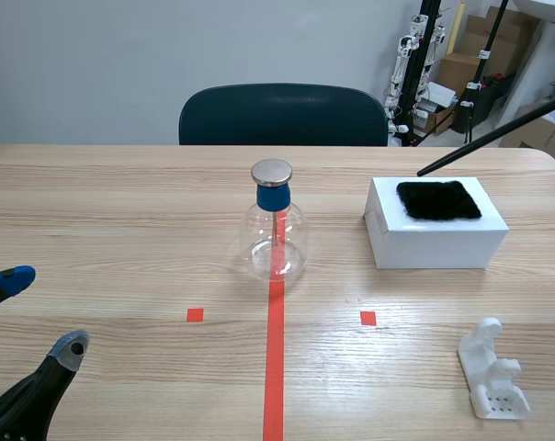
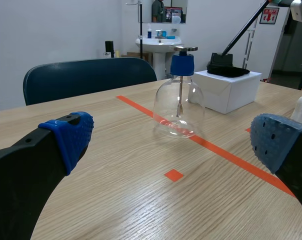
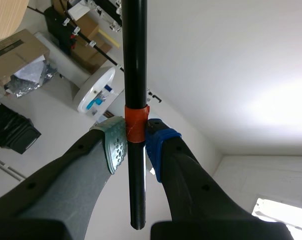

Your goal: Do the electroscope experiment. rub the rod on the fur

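Black and slim, the rod [image 1: 493, 135] slants down from the right gripper [image 3: 136, 142], whose pads [image 3: 116, 145] pinch it at an orange band [image 3: 136, 122], to the black fur [image 1: 438, 199] lying on a white box [image 1: 434, 246]. Its tip sits at the fur's far edge; whether it touches or hangs just above, I cannot tell. The pickup looks done and the rubbing seems at hand or barely begun, with bringing the rod to the electroscope [image 1: 276, 230] probably left. The left gripper [image 1: 43, 312] hovers above the table's left side, fingers spread wide, holding nothing. A pale wood-grain table [image 1: 121, 202] carries the glass electroscope at its middle and a white plastic stand [image 1: 492, 372] toward the robot's right. A dark blue chair [image 1: 282, 115] stands behind, with cardboard boxes [image 1: 475, 55] and a washbasin [image 2: 161, 44] beyond.
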You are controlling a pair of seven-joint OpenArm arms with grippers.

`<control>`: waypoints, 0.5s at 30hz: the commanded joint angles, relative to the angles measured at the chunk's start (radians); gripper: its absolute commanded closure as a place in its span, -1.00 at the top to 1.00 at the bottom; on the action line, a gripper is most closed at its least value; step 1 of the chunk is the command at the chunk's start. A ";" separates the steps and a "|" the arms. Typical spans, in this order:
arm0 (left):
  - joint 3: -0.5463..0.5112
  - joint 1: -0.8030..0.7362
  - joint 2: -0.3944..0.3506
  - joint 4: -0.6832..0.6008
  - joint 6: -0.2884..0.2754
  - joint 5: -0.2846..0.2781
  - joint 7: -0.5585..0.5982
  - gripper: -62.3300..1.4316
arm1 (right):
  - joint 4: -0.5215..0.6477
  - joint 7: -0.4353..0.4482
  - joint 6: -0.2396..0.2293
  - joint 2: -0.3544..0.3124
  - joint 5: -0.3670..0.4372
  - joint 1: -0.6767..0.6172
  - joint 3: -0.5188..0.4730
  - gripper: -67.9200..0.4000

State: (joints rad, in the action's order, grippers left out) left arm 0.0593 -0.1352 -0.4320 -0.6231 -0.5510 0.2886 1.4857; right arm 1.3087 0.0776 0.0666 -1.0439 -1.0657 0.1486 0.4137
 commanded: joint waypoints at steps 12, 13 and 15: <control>-0.003 0.005 -0.001 -0.011 0.002 -0.007 0.014 1.00 | -0.111 -0.057 0.010 0.009 0.017 0.009 0.005 -0.99; -0.003 0.005 -0.001 -0.011 0.002 -0.007 0.014 1.00 | -0.112 -0.053 0.011 0.011 0.025 0.006 0.005 -0.99; -0.003 0.005 -0.001 -0.011 0.002 -0.007 0.014 1.00 | -0.112 -0.045 0.011 0.010 0.034 0.000 0.005 -0.99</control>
State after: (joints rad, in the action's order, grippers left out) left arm 0.0593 -0.1352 -0.4320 -0.6231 -0.5510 0.2886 1.4857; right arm 1.1732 0.0414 0.0662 -1.0050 -1.0332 0.1318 0.4271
